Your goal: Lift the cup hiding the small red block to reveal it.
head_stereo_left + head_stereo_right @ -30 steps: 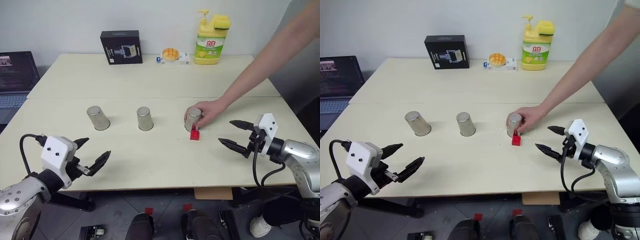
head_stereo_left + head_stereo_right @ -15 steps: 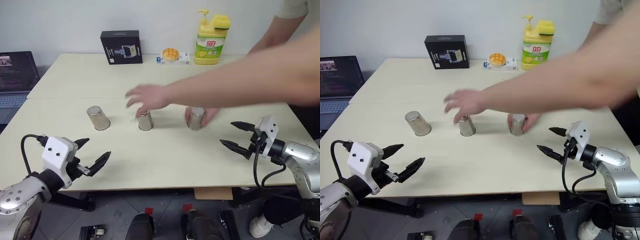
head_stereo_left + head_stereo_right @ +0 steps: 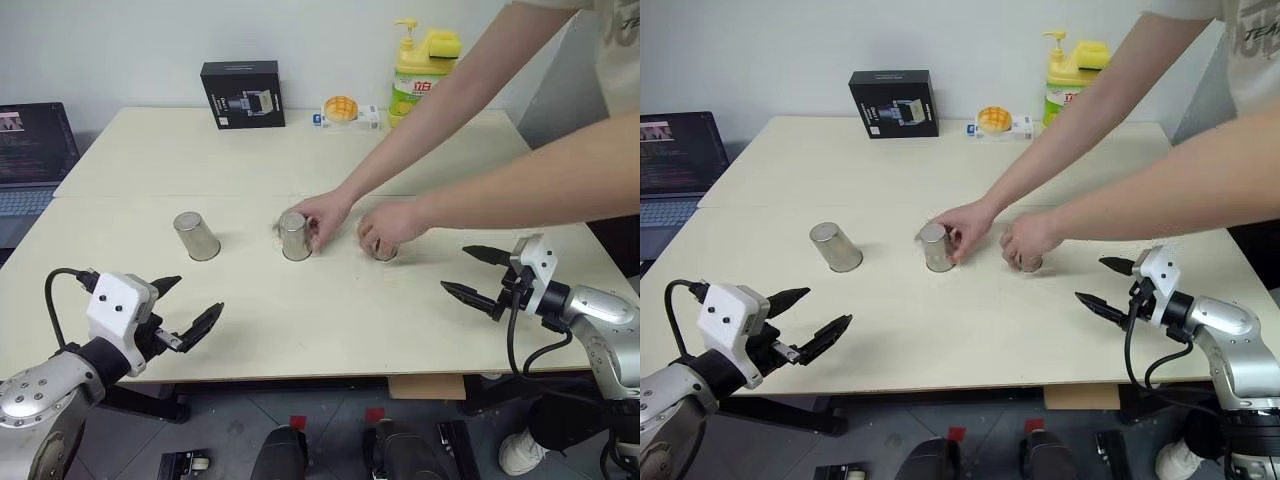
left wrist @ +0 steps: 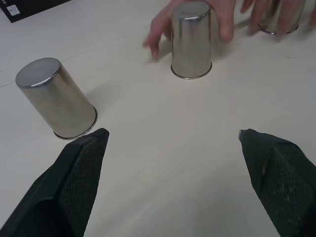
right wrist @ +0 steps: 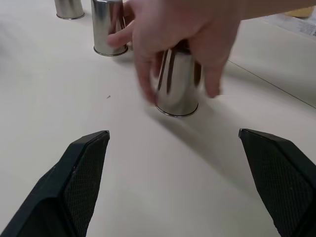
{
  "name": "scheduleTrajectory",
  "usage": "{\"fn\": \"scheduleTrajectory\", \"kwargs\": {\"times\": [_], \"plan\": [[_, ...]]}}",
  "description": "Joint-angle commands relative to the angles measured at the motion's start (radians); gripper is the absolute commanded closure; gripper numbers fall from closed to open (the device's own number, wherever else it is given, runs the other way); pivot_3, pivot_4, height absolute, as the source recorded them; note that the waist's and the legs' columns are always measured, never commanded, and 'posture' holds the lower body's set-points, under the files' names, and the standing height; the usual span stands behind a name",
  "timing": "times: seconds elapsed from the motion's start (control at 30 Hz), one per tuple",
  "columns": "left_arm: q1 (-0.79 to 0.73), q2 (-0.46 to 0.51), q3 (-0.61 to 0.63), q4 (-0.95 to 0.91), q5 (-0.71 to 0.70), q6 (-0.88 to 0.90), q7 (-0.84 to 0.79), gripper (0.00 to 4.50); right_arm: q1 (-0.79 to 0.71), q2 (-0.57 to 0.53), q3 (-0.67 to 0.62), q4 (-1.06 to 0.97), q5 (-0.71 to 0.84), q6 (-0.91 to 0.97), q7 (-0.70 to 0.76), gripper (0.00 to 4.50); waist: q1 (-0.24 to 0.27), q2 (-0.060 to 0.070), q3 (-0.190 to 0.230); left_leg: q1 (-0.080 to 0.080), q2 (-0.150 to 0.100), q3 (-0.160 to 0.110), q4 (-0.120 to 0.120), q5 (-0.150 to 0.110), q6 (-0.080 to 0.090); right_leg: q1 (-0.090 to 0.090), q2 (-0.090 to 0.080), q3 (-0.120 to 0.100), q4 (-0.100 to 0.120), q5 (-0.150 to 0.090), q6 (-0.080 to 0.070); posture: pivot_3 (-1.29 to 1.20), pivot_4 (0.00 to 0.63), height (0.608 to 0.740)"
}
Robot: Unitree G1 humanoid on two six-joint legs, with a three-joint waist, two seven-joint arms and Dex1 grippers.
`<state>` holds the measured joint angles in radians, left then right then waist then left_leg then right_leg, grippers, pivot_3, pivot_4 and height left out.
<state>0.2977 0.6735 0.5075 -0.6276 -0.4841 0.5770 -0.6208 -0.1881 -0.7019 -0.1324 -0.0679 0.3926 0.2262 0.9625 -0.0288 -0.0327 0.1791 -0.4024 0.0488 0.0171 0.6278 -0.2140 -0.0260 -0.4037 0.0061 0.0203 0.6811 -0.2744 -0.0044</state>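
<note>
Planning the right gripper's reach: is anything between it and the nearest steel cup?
Yes. A person's hand is clasped over that cup, covering its top and sides. The open right gripper hovers short of it.

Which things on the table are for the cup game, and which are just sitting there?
For the game: left cup, middle cup, right cup under a person's hand.

Just sitting there: black box, soap bottle, sponge, snack, laptop.
</note>
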Motion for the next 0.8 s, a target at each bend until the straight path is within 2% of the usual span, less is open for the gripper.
{"fn": "scheduleTrajectory", "kwargs": {"times": [0.03,0.3,0.4,0.6,0.8], "plan": [[-0.023,-0.001,-0.001,-0.01,-0.007,-0.016,0.007,0.0,-0.008,-0.002,-0.005,-0.043,0.009,-0.008,0.004,0.04,0.0,0.0,0.0,0.0,0.0,0.0,0.0,0.0,0.0,0.0,0.0,0.0,0.0,0.0,0.0,0.0,0.15,0.74],[-0.063,0.015,-0.019,0.014,-0.015,0.004,-0.002,0.0,-0.043,0.018,0.023,-0.138,0.04,0.055,-0.015,0.04,0.0,0.0,0.0,0.0,0.0,0.0,0.0,0.0,0.0,0.0,0.0,0.0,0.0,0.0,0.0,0.0,0.15,0.74],[-0.111,0.027,-0.064,0.036,-0.002,0.013,0.002,0.0,-0.054,0.017,0.041,-0.182,0.052,0.094,-0.018,0.04,0.001,0.0,0.0,0.0,0.0,0.0,0.0,0.0,0.0,0.0,0.0,-0.001,0.0,0.0,0.0,0.0,0.15,0.74],[-0.291,0.028,-0.194,0.13,0.014,0.075,0.035,0.0,-0.081,-0.004,0.103,-0.33,0.086,0.261,-0.039,0.04,0.003,0.0,0.0,0.0,0.0,-0.001,0.0,0.0,0.0,0.0,0.0,-0.001,0.0,0.0,0.001,0.0,0.15,0.74],[-0.522,0.003,-0.358,0.324,0.089,0.057,0.035,0.0,-0.095,0.006,0.131,-0.397,0.092,0.306,-0.06,0.04,0.003,-0.001,0.0,-0.002,-0.002,-0.001,0.001,0.0,0.0,0.0,0.001,-0.002,0.0,0.001,0.001,0.0,0.15,0.74]]}}
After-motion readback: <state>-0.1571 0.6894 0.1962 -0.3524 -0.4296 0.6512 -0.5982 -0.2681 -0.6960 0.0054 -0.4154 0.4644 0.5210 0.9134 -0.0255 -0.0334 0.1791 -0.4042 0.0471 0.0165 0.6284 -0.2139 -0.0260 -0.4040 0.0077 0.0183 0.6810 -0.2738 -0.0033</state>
